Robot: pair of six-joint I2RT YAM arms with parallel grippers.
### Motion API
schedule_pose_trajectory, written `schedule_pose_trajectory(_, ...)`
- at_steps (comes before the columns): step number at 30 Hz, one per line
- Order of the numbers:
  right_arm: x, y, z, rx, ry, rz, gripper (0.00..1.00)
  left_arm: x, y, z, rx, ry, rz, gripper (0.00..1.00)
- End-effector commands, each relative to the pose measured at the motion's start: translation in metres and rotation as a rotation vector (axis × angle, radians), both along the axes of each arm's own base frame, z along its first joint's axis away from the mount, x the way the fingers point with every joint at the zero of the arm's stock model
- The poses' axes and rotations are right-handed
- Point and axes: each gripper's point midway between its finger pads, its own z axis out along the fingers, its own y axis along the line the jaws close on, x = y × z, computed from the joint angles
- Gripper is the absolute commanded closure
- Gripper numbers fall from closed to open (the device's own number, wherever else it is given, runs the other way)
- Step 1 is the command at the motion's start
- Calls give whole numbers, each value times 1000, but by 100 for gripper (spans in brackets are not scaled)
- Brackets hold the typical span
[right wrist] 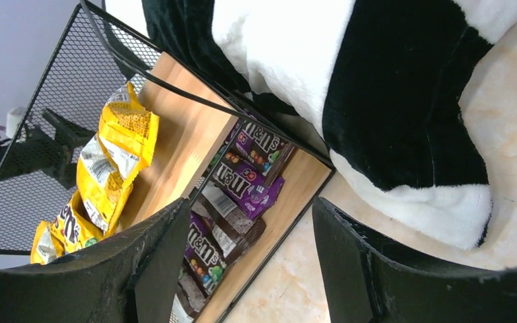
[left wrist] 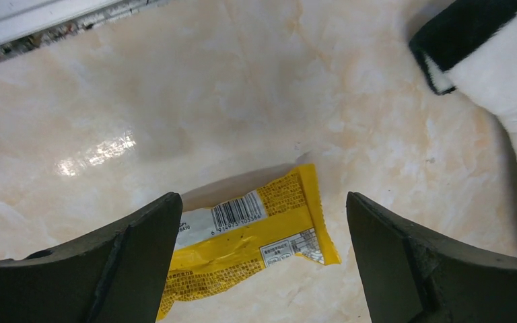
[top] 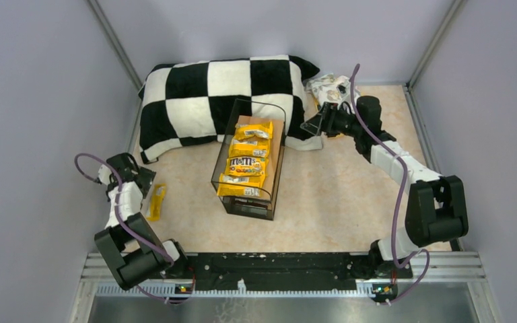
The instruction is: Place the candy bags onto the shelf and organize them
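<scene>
Presently found loose on the counter [top: 336, 202], at the left side and well apart from the shelf [top: 276, 142]: one yellow candy bag [left wrist: 256, 235]. Lying flat, barcode face up. Long axis running roughly from the arm bases toward the checkered pillow [top: 202, 101] in the overhead view, slightly skewed. Overhung by the left claw [left wrist: 261, 202], spread wide and holding nothing. In the wrist view, one crimped end of the bag sitting in the gap, the rest passing beneath one finger. Lengthwise to the closing line, then; judged to call for a wrist turn before pinching across the narrow width.

Observed on the shelf's wooden top: four yellow bags [top: 246, 161] in a single overlapping row along the board's length, presumably to save room. Seen beneath, in the right wrist view: dark purple bags [right wrist: 242, 178] rowed the same way on the lower board. Bare wood remaining only at the far end and along the right edge.

Right claw [right wrist: 250, 205] likewise wide and empty, poised beside the shelf's far right corner near the pillow; judged idle or ready to steady the rack. Behind it, a white printed cloth [top: 330, 86].
</scene>
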Motion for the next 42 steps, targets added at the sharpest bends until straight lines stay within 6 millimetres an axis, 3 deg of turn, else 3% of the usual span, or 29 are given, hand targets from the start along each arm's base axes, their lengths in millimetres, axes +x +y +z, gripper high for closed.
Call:
schedule_pose_trajectory(1,1,-1,23,22,-90,14,33,4,-7,-19,-76,-31,-1,2)
schedule_pose_trajectory(6,2,0,21,32,-84,18,33,-5,-36,-33,-211,-43,-12,2)
schedule_pose_trajectory(13,2,5,19,69,-69,42,34,-16,-84,-22,-387,-128,-52,2)
schedule_pose_trajectory(18,3,8,16,83,-57,51,34,-21,-104,-15,-388,-165,-107,2)
schedule_pose_trajectory(23,4,9,13,90,-46,52,34,-9,-129,-3,-274,-123,-246,2)
schedule_pose_trajectory(28,5,9,12,88,-42,51,34,-29,-96,-5,-110,72,-100,2)
schedule_pose_trajectory(39,8,9,6,81,-29,53,34,-11,-83,-18,-179,101,-13,2)
schedule_pose_trajectory(42,9,9,5,77,-28,53,34,-10,-77,-24,-203,94,5,6)
